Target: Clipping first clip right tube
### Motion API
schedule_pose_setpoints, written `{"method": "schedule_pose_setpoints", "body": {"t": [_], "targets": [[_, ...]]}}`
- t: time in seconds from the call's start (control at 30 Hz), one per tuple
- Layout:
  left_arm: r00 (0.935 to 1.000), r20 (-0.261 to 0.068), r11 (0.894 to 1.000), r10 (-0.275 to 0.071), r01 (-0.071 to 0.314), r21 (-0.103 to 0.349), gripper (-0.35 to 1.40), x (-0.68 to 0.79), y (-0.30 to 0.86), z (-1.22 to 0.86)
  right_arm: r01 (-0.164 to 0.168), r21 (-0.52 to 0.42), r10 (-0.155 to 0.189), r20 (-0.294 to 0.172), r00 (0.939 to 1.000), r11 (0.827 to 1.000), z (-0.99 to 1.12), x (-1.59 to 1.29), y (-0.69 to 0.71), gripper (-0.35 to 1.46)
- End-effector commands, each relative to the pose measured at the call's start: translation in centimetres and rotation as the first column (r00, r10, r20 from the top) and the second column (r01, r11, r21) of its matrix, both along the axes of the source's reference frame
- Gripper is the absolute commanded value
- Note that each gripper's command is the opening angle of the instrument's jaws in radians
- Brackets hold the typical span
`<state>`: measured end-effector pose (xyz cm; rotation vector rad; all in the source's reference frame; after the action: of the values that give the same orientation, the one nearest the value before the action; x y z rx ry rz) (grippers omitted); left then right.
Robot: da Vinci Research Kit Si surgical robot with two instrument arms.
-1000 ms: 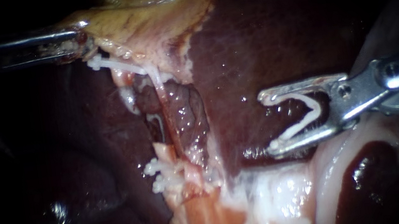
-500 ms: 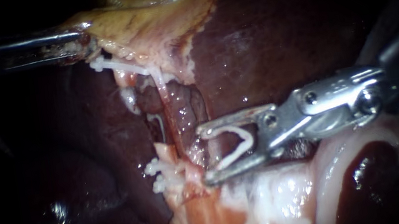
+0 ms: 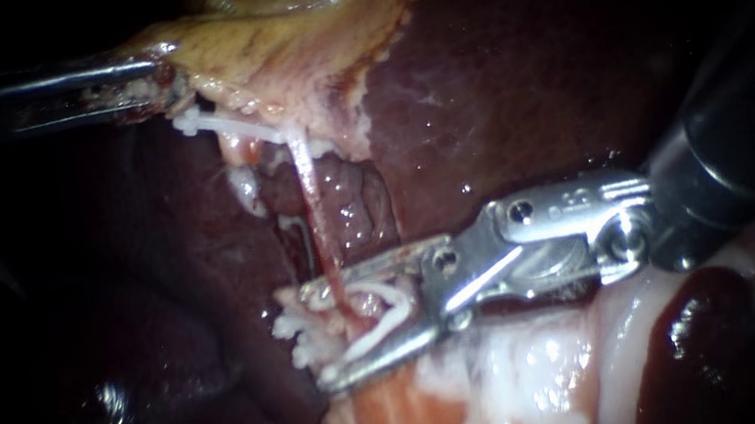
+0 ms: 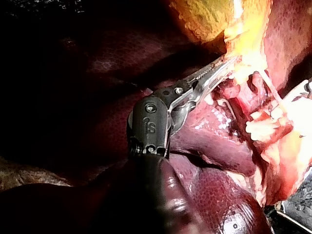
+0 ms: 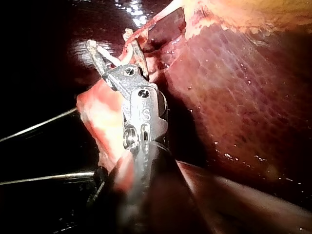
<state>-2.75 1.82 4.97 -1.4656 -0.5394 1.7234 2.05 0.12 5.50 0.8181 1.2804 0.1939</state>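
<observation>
while v-shaped clip [image 3: 379, 330] straddles tube [image 3: 309, 202] — thin, pink

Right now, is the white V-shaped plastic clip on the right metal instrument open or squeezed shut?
Open. The white V-shaped plastic clip has its legs apart, with the thin pink tube between them.

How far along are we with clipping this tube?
Done: the left instrument holds the gallbladder, and the right instrument has its jaws astride the tube. In hand: the loaded clip sits open around the tube, not yet squeezed. To do: close it, then release and back off.
</observation>
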Motion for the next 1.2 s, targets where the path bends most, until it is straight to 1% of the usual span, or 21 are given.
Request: {"method": "schedule_pose_setpoints", "body": {"t": [0.03, 0.17, 0.3, 0.43, 0.57, 0.73, 0.93, 0.97, 1.1, 1.2], "targets": [[1.0, 0.0, 1.0, 0.0, 0.0, 0.0, -0.35, 0.0, 0.0, 0.0, 0.007, 0.02, -0.007, -0.007, 1.0, 1.0, -0.05, 0.01, -0.02, 0.49], [1.0, 0.0, 1.0, 0.0, 0.0, 0.0, -0.35, 0.0, 0.0, 0.01, 0.046, 0.032, -0.045, -0.025, 0.9987, 0.998, -0.12, 0.01, -0.06, 0.47], [1.0, 0.0, 1.0, 0.0, 0.0, 0.0, -0.35, 0.0, 0.0, 0.01, 0.073, 0.037, -0.072, -0.036, 0.9968, 0.997, -0.12, -0.01, -0.06, 0.44], [1.0, -0.001, 1.0, 0.0, 0.0, -0.001, -0.35, -0.01, 0.0, 0.02, 0.078, 0.036, -0.076, -0.038, 0.9963, 0.996, -0.11, -0.02, -0.06, 0.42], [1.0, -0.001, 1.0, 0.0, 0.0, -0.001, -0.35, -0.02, 0.0, 0.04, 0.08, 0.041, -0.078, -0.037, 0.9962, 0.996, -0.11, -0.05, -0.06, 0.35], [1.0, -0.001, 1.0, 0.0, 0.0, -0.001, -0.35, -0.02, 0.0, 0.04, 0.082, 0.079, -0.08, -0.019, 0.9966, 0.994, -0.11, -0.12, -0.05, 0.21], [1.0, -0.001, 1.0, 0.0, 0.0, -0.001, -0.35, -0.02, 0.0, 0.04, 0.085, 0.084, -0.084, -0.018, 0.9963, 0.993, -0.11, -0.14, -0.06, 0.08], [1.0, -0.001, 1.0, 0.0, 0.0, -0.001, -0.35, -0.02, 0.0, 0.04, 0.087, 0.089, -0.086, -0.017, 0.9962, 0.992, -0.11, -0.15, -0.06, 0.04], [1.0, -0.001, 1.0, 0.0, 0.0, -0.001, -0.35, -0.02, 0.0, 0.04, 0.104, 0.114, -0.103, -0.012, 0.9946, 0.988, -0.12, -0.19, -0.06, -0.35], [1.0, 0.0, 1.0, 0.0, 0.0, -0.001, -0.35, -0.01, 0.01, 0.05, 0.11, 0.13, -0.11, -0.008, 0.9939, 0.985, -0.12, -0.2, -0.05, -0.35]]}}
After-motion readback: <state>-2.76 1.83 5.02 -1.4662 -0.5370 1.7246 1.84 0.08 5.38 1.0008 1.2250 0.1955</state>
